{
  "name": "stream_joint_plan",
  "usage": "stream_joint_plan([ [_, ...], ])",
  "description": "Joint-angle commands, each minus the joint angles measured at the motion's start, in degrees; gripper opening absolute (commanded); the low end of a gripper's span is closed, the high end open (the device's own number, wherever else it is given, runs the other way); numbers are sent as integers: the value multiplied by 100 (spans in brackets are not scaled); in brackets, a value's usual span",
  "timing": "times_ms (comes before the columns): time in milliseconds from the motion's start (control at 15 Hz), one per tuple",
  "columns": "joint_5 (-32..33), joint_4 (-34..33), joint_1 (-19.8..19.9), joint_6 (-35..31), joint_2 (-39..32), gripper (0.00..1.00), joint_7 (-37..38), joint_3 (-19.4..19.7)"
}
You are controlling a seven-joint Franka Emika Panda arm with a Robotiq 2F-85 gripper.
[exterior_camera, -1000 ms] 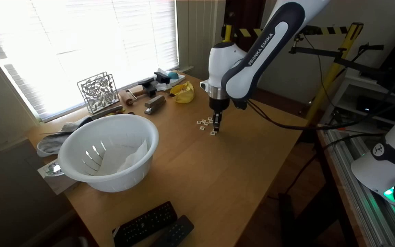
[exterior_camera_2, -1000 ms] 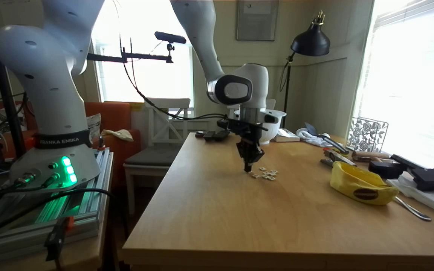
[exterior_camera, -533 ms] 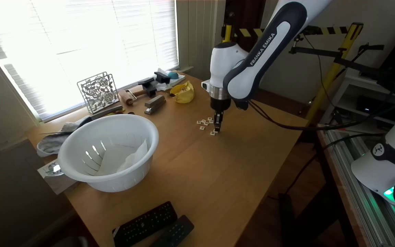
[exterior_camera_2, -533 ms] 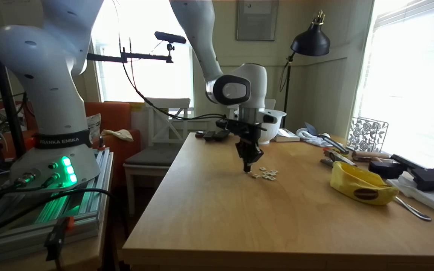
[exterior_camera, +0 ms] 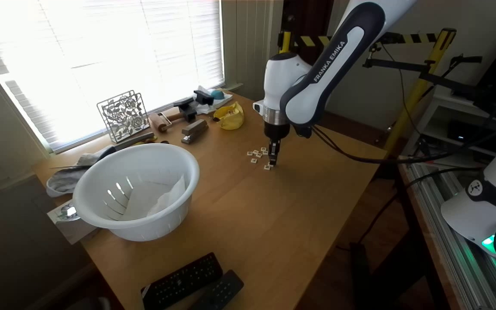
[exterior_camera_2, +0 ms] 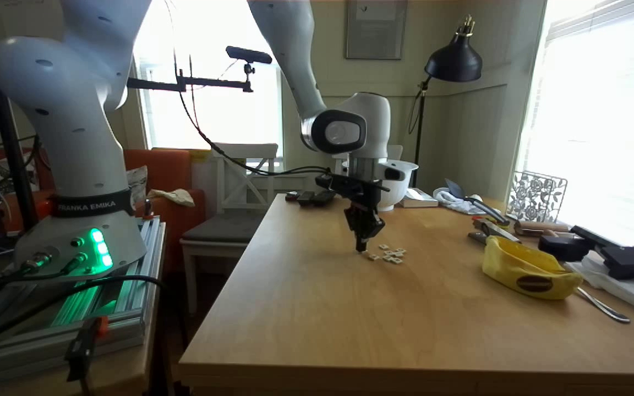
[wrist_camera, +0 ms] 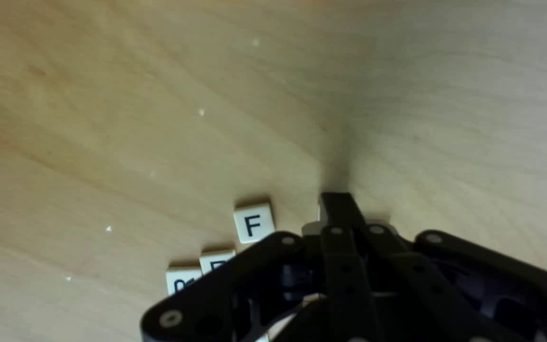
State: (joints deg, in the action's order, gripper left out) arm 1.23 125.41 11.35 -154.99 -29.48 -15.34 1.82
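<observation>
Tiles lie on the table — bowl left of them, remotes before it, in an exterior view.

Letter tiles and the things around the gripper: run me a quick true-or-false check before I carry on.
1. The gripper is shut. True.
2. In the wrist view, the F tile lies face down. False: its letter faces up.
3. Several letter tiles lie on the table. True.
4. The black remotes lie inside the white bowl. False: they lie on the table.
5. The yellow pouch stands apart from the gripper. True.
6. The metal rack lies flat. False: it stands upright by the window.
</observation>
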Motion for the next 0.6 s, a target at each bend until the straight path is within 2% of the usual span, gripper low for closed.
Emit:
stream_joint_plan([
  [0,-82,-56,89,-82,-151,0,-25,-71],
  [533,-40,-132,84,-129,-234,0,-61,-78],
])
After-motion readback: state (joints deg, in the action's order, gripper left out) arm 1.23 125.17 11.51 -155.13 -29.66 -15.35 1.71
